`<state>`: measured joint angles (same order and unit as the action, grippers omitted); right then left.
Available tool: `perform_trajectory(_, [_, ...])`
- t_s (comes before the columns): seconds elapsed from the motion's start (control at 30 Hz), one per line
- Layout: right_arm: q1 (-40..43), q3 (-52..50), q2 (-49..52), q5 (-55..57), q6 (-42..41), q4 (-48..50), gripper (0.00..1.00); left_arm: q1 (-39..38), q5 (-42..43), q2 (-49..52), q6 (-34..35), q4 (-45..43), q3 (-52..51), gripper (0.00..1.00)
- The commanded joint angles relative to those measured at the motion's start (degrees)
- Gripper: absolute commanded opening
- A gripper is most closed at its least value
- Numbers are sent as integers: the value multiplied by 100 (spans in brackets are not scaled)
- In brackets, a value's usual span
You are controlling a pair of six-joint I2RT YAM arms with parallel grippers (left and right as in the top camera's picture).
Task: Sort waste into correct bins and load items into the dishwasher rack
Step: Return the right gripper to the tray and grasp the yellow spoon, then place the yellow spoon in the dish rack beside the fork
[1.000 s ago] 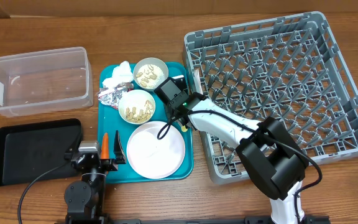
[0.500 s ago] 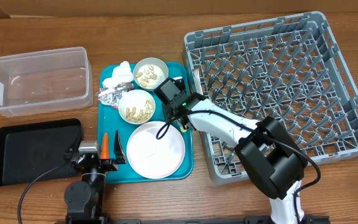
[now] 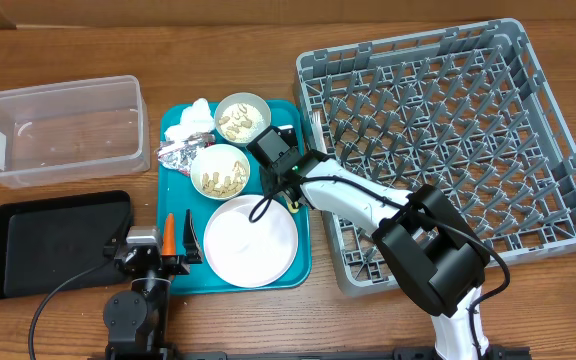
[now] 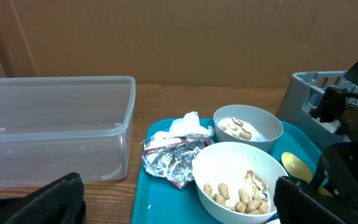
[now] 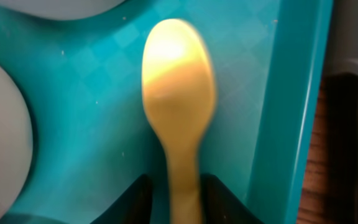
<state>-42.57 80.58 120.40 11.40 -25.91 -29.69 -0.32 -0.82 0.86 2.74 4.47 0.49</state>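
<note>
My right gripper (image 3: 286, 185) is low over the right side of the teal tray (image 3: 183, 195). In the right wrist view its fingers (image 5: 176, 199) straddle the handle of the yellow spoon (image 5: 178, 74), with a narrow gap on the left side. Two pale bowls of peanuts (image 3: 240, 118) (image 3: 220, 172), the white plate (image 3: 251, 240), the napkin (image 3: 196, 115) and the foil wrapper (image 3: 178, 155) lie on the tray. The carrot (image 3: 169, 232) lies at its left edge. My left gripper (image 3: 156, 248) is open and empty at the front; the left wrist view (image 4: 179, 208) shows its fingers wide apart.
The clear tub (image 3: 58, 130) stands at the back left and the black tray (image 3: 58, 240) in front of it. The grey rack (image 3: 448, 150) fills the right side, its near wall right beside the teal tray. A white utensil (image 3: 313, 122) lies at the rack's left edge.
My right arm has shifted slightly over the tray's right side. The left arm and the objects have not moved.
</note>
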Motion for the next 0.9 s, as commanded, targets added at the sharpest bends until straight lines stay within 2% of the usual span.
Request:
perform_trajectory(0.0, [59, 87, 125, -55, -140, 9, 22, 35, 44, -33, -107, -11, -22, 100])
perform_trajectory(0.2, [59, 315, 83, -26, 201, -203, 8, 35, 44, -33, -107, -11, -22, 100])
perform_trajectory(0.43, [59, 1056, -138, 205, 363, -1073, 6, 35, 44, -33, -107, -11, -22, 100])
perform_trajectory(0.67, [109, 1963, -640, 273, 363, -2361, 5, 35, 46, -33, -107, -11, -22, 100])
perform_trajectory(0.87, [304, 2079, -1182, 269, 629, -2752, 5, 35, 44, -33, -107, -11, -22, 100])
